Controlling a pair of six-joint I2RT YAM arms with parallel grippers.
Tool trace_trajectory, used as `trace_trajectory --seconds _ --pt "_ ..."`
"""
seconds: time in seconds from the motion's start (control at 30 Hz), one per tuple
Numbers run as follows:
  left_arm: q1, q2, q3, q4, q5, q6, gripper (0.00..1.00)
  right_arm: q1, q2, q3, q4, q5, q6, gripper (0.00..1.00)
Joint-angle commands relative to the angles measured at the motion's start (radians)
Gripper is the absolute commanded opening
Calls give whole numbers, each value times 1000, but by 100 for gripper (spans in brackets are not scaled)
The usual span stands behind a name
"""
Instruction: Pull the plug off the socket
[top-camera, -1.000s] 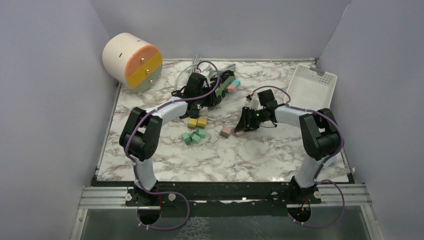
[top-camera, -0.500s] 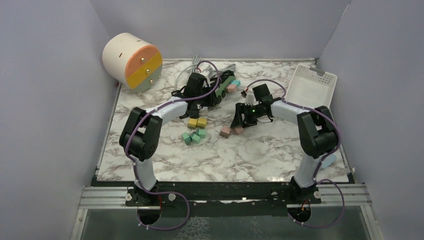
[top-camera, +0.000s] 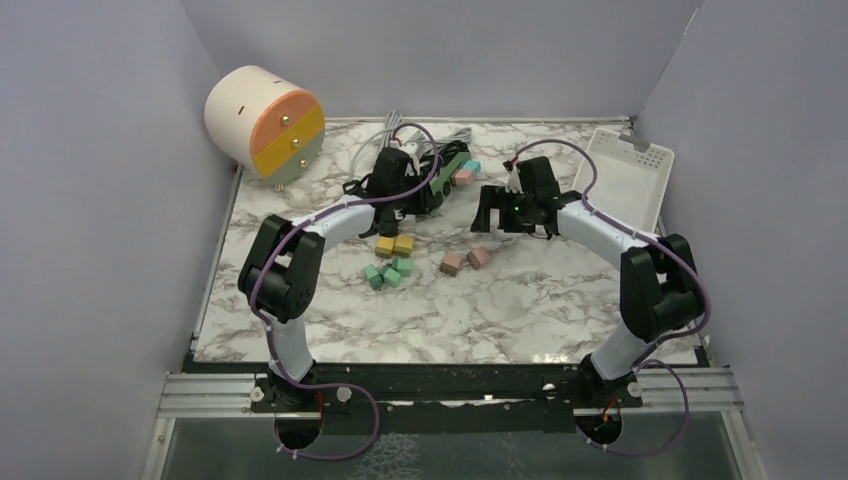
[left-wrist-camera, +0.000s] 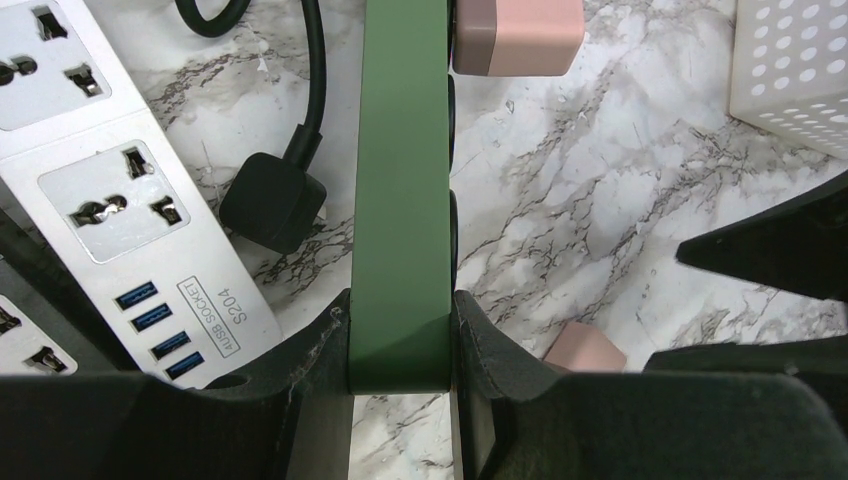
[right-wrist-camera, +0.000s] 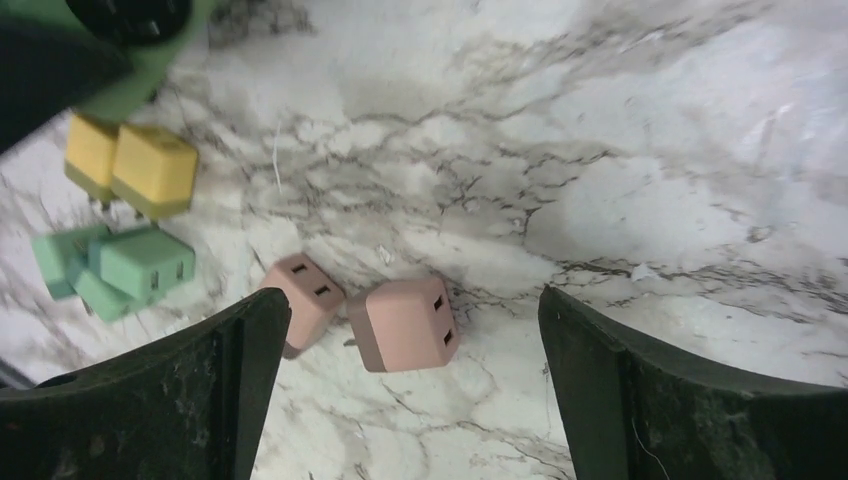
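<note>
The left fingers (left-wrist-camera: 305, 375) are closed on the near end of the green strip (left-wrist-camera: 402, 190), one pressed against each long side, as the left wrist view shows. From above, the strip lies on the tabletop (top-camera: 520, 300) at 12 o'clock from its centre and slants toward 1 o'clock, with the left fingers at its 7 o'clock end. The pink plug (top-camera: 462, 177) is seated in the strip's 4 o'clock side, near the far end. In the left wrist view it juts toward 3 o'clock at the top edge of the frame. A teal plug (top-camera: 473, 166) sits just past it at the strip's tip. The right fingers (top-camera: 488, 210) hang at 4 o'clock from the pink plug, near it but not touching. The right wrist view shows them spread wide and holding nothing. Under them two loose plugs (right-wrist-camera: 405, 325), both pink, lie side by side on the tabletop. Yellow plugs (right-wrist-camera: 135, 165) and green plugs (right-wrist-camera: 110, 265) lie toward 9 o'clock of those. In the left wrist view a white strip (left-wrist-camera: 110, 200) lies at 9 o'clock of the green strip, with a black plug (left-wrist-camera: 272, 200) on its cable between the two. A basket (top-camera: 622, 172) stands at 2 o'clock on the tabletop and a drum (top-camera: 262, 120) at 10 o'clock.
</note>
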Motion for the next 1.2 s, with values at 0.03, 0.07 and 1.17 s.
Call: trace_trajectory --seconds 0.03,0.07,1.17 --pt "18 -76 -52 104 -31 -2 0 1 -92 6 116 208 188 100" --pt "16 -80 -57 109 -32 1 0 -2 -90 12 132 194 202 100" --pt "0 -208 -184 250 -27 49 0 -34 264 325 148 -182 601 99"
